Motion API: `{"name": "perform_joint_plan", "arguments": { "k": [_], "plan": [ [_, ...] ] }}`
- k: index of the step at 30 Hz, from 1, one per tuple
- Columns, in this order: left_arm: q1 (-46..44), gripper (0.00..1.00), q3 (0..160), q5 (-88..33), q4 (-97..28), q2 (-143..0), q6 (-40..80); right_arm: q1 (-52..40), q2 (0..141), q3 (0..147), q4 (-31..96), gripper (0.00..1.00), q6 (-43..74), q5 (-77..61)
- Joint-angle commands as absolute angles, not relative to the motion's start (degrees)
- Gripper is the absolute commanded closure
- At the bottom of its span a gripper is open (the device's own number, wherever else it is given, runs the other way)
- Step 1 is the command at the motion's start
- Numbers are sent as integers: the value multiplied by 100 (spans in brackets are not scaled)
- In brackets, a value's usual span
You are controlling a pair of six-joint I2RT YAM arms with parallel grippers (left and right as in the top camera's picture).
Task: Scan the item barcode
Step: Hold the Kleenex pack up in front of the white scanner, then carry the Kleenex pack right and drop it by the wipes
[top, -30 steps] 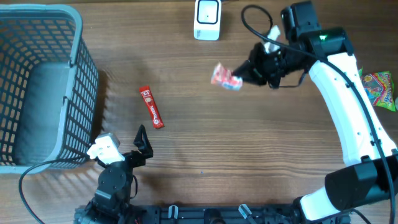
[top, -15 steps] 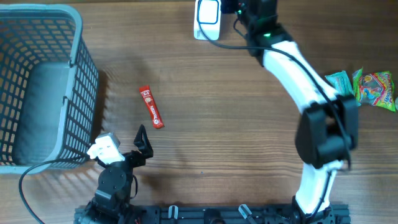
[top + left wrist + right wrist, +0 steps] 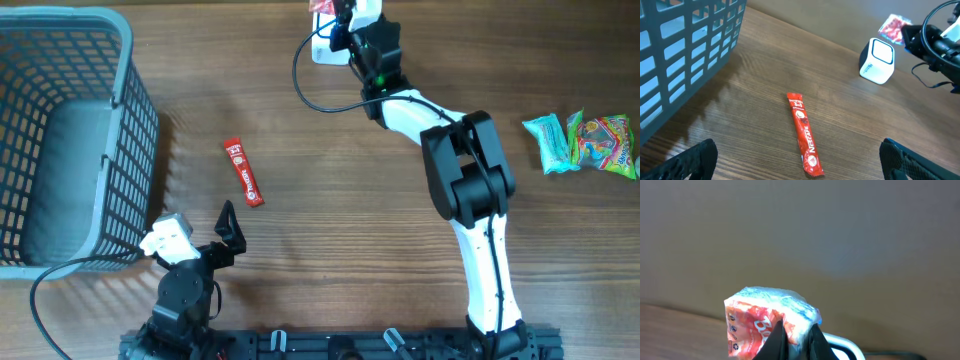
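My right gripper [image 3: 343, 22] is shut on a crinkled red-orange snack packet [image 3: 322, 6] at the far edge of the table, right at the white barcode scanner [image 3: 322, 46]. In the right wrist view the packet [image 3: 756, 322] sticks up between the black fingers [image 3: 775, 342], with the scanner's rim [image 3: 840, 344] just behind. The left wrist view shows that packet [image 3: 895, 27] held just above the scanner [image 3: 877, 61]. My left gripper [image 3: 800, 167] stands open low over the table, with a red Nescafe stick [image 3: 803, 133] lying in front of it, untouched.
A grey plastic basket [image 3: 125, 110] fills the left side. The red stick [image 3: 243, 172] lies to its right. Bright candy bags [image 3: 585, 140] sit at the right edge. A black cable [image 3: 310, 80] loops from the right wrist near the scanner.
The right arm has swung from the right-middle of the table to the far edge, carrying the packet to the scanner. The left arm has not moved.
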State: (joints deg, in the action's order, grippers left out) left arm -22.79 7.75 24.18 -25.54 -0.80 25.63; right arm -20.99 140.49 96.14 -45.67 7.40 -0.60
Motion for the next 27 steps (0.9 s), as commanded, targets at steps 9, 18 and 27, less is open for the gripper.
{"name": "perform_joint_plan", "arguments": {
  "k": [9, 18, 27],
  "plan": [
    [-2298, 0, 740, 2453, -2536, -36, 2598, -1372, 12064, 9697, -1098, 96, -609, 2777],
    [-2298, 0, 740, 2453, -2536, -36, 2598, 1170, 12551, 9450, 2073, 96, 467, 2305],
    [-2298, 0, 740, 2453, -2536, -36, 2598, 1546, 12261, 9277, 2073, 0, 287, 2211]
  ]
}}
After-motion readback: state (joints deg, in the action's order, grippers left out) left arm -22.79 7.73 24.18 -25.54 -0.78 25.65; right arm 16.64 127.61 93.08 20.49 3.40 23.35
